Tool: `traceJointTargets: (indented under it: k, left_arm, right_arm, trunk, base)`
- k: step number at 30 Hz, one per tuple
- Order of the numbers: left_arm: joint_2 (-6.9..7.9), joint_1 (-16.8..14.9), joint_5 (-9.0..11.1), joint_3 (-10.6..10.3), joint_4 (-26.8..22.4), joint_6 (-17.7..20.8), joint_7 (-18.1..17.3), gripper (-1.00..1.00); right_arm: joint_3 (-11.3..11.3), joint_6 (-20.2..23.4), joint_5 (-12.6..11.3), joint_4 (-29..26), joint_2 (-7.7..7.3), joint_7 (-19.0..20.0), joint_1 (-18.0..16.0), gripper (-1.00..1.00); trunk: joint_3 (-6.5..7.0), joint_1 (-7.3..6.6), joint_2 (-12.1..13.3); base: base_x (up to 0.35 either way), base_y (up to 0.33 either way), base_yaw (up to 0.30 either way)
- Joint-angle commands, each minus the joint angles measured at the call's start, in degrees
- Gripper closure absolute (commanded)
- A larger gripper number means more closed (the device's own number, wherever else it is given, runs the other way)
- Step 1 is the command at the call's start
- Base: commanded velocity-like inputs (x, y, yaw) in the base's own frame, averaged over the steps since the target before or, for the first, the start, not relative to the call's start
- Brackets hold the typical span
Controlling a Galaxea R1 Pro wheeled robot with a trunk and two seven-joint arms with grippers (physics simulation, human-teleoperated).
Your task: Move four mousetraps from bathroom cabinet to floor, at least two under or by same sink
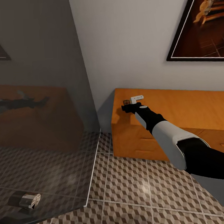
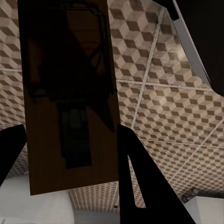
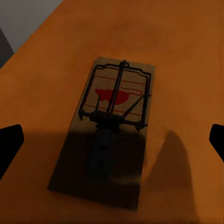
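A mousetrap (image 3: pixel 109 130), a tan board with a dark wire spring and a red mark, lies flat on the orange-wood cabinet (image 3: pixel 186 60). My right gripper (image 3: pixel 112 144) hangs open just above it, one fingertip on each side. In the head view the right gripper (image 1: pixel 127 107) sits over the cabinet (image 1: pixel 178 108) top's left end, with that mousetrap (image 1: pixel 126 101) at its tips. My left gripper (image 2: pixel 70 133) is shut on another mousetrap (image 2: pixel 70 102), held above the bathroom floor (image 2: pixel 168 107). The sink is out of view.
A glass panel (image 1: pixel 41 96) stands at the left, its edge meeting the tiled floor (image 1: pixel 130 187) beside the cabinet. On the glass is a short shiny metal knob. A framed picture (image 1: pixel 199 23) hangs on the wall above the cabinet.
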Motion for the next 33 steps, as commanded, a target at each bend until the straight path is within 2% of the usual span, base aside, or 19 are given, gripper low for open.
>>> traceJointTargets:
  k: [1,10,19,33]
  left_arm:
    - [-0.03,-0.1,0.6,-0.5,0.2,-0.4,-0.3,1.00]
    - [-0.07,-0.1,0.6,-0.5,0.2,-0.4,-0.3,1.00]
    - [-0.12,-0.1,0.6,-0.5,0.2,-0.4,-0.3,1.00]
    - [-0.12,-0.1,0.6,-0.5,0.2,-0.4,-0.3,1.00]
  right_arm:
    - [0.3,0.4,0.1,0.0,-0.05,0.0,0.0,-1.00]
    - [0.3,0.4,0.1,0.2,-0.13,-0.2,0.0,-1.00]
    - [0.3,0.5,0.1,0.2,0.00,-2.8,0.0,-1.00]
    - [0.4,0.8,0.0,1.4,0.32,-3.1,0.0,-1.00]
  trunk:
    - [-0.06,0.02,-0.1]
    - [-0.06,0.02,-0.1]
    - [-0.06,0.02,-0.1]
    - [-0.06,0.02,-0.1]
  base:
    - [0.000,0.000,0.000]
    - [0.000,0.000,0.000]
    - [0.000,0.000,0.000]
    - [0.000,0.000,0.000]
